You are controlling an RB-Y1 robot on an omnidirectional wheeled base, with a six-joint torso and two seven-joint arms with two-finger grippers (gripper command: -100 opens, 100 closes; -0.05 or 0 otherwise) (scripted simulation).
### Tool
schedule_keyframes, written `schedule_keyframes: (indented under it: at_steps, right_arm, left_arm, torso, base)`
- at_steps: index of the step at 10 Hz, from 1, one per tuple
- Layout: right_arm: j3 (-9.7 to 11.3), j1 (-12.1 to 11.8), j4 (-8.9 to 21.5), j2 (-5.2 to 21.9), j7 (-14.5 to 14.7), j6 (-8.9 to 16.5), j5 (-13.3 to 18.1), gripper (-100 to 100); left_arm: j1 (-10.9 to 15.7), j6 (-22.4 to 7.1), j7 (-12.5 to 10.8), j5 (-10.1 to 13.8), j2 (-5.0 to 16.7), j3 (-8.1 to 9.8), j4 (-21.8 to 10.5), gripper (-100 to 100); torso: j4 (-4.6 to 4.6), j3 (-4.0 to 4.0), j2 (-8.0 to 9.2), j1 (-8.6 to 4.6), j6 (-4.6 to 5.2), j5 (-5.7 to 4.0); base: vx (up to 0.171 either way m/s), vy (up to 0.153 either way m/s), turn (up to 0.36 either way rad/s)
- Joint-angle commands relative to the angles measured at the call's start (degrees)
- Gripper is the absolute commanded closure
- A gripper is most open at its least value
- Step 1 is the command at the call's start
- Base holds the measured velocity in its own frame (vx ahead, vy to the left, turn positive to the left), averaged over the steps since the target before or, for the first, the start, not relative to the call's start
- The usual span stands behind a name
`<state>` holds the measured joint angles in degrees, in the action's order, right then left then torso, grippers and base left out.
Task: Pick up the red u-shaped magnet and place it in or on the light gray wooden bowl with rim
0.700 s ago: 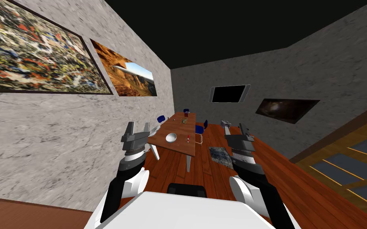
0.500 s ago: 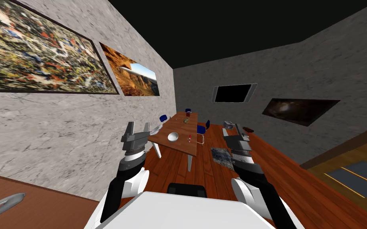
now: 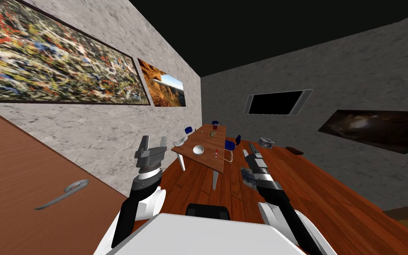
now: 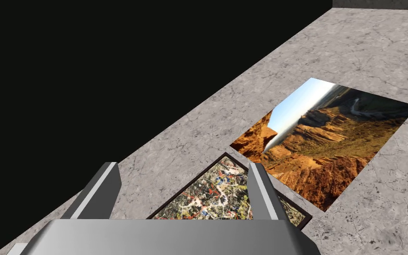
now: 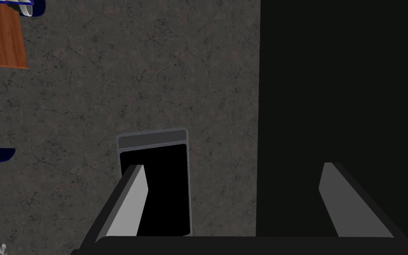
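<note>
A brown wooden worktop (image 3: 207, 141) is standing on white legs. A light grey bowl (image 3: 198, 149) and a small red magnet (image 3: 216, 153) are lying near its closer end, near each other but apart. Two small things (image 3: 213, 133) are sitting toward the far end.

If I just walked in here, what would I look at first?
Probably the big splashy painting high on the left, with a canyon picture beside it. Farther ahead stands a wooden table holding a white bowl and, beside it, the tiny red magnet. Close by on the left is a brown door with a grey handle.
</note>
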<state>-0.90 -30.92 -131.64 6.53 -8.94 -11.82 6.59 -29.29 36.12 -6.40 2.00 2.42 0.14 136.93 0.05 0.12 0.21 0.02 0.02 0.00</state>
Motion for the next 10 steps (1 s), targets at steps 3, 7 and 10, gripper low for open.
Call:
schedule_keyframes:
  at_steps: [3, 7, 10]
  right_arm:
    - [-0.47, -1.19, 3.96, 1.3, -0.78, 3.86, 6.22, -100]
    - [-0.97, -1.8, 8.01, 2.12, -1.51, 8.77, 12.44, -100]
    - [-1.59, -2.27, 12.51, 2.73, -2.34, 13.58, 17.97, -100]
  left_arm:
    - [0.01, 0.0, 0.0, 0.0, 0.0, -0.01, 0.0, 0]
    - [0.01, 0.0, 0.0, 0.0, 0.0, 0.0, 0.0, 0]
    - [-0.01, 0.0, 0.0, 0.0, 0.0, 0.0, 0.0, 0]
  torso:
    - [0.0, 0.0, 0.0, 0.04, -0.05, 0.01]
    - [-0.02, -0.04, -0.07, 0.04, -0.04, 0.01]
    - [-0.01, -0.04, -0.07, -0.02, 0.02, 0.01]
  base:
    - [-0.05, 0.025, 0.252]
    - [-0.035, 0.026, 0.206]
    - [-0.038, 0.027, 0.241]
